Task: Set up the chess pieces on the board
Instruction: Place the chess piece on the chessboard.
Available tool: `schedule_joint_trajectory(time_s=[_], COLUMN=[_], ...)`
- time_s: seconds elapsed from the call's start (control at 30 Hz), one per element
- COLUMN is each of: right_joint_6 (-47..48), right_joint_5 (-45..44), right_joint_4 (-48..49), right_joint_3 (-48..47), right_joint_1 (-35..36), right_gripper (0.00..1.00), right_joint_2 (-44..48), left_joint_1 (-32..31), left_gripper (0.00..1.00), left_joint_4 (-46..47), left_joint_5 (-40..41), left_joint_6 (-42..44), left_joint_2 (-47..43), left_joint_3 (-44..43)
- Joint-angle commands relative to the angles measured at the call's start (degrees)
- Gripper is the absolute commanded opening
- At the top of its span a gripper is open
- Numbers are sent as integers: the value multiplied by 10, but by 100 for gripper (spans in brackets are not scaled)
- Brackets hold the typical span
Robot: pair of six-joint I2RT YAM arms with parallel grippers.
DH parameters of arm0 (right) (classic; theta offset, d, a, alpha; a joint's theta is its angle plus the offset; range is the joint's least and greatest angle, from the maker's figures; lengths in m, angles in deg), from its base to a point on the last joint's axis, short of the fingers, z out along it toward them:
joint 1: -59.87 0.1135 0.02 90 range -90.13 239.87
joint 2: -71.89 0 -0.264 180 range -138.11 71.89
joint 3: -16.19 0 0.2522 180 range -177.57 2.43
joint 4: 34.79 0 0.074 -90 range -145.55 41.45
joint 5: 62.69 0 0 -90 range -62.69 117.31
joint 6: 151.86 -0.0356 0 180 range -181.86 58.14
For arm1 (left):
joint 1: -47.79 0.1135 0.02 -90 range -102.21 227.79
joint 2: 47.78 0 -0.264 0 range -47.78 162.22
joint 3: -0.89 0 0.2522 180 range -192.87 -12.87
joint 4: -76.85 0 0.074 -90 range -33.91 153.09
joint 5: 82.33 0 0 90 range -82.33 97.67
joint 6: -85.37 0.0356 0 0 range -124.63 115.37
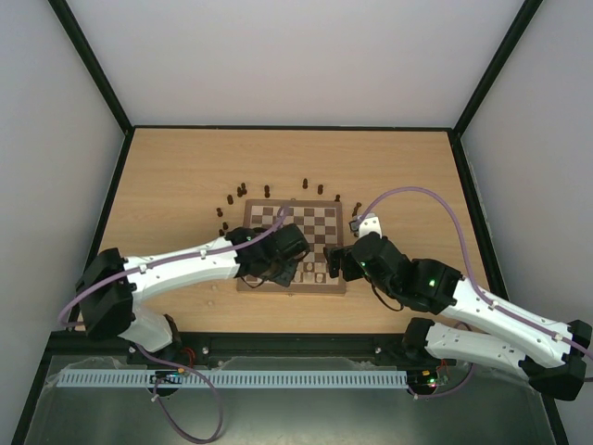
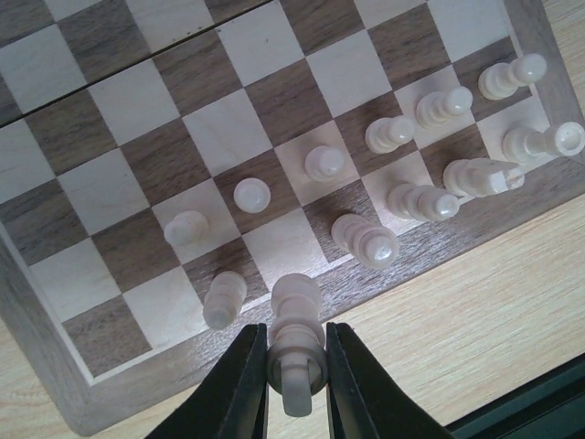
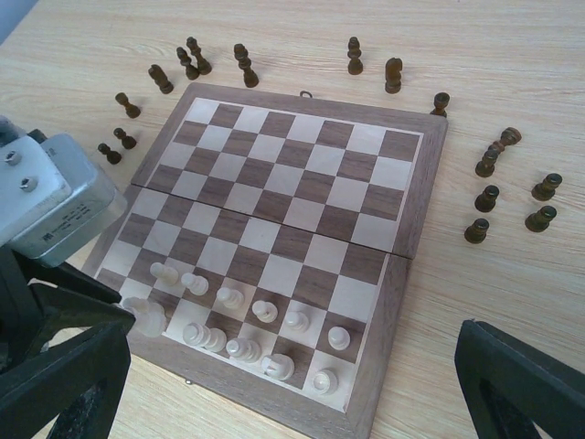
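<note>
The board [image 1: 310,221] lies mid-table. Several pale cream chess pieces [image 3: 265,311] stand in its two nearest rows [image 2: 324,163]. Dark brown pieces [image 3: 242,64] lie scattered on the table round the far and side edges [image 1: 243,190]. My left gripper [image 2: 297,366] is shut on a cream piece [image 2: 297,315], held upright over the board's near border [image 2: 137,384] beside the back row. That held piece [image 3: 146,315] also shows at the board's near left corner. My right gripper [image 3: 292,375] stands open and wide by the board's near right corner [image 1: 338,264], holding nothing.
The light wooden tabletop [image 1: 176,167] is framed by black rails and white walls. A perforated white strip [image 1: 232,378] runs along the near edge. Purple cables [image 1: 417,195] loop over both arms. The left arm's grey wrist block [image 3: 46,201] sits close to the right camera.
</note>
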Motion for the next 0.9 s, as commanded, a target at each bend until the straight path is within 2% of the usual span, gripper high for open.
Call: schedule_joint_trajectory(time_s=[0.0, 0.87], right_joint_6=[-2, 0], right_joint_5=[-12, -5], right_joint_4=[-15, -14], right_joint_3=[-4, 0], right_joint_1=[-2, -2], right_gripper=[99, 99], right_joint_2=[6, 8], left_joint_1=[5, 9], left_gripper=[11, 11], left_joint_4=[21, 33], left_joint_5=[-15, 16], left_joint_6=[18, 32], left_joint_2=[18, 71], left_joint_3=[10, 12])
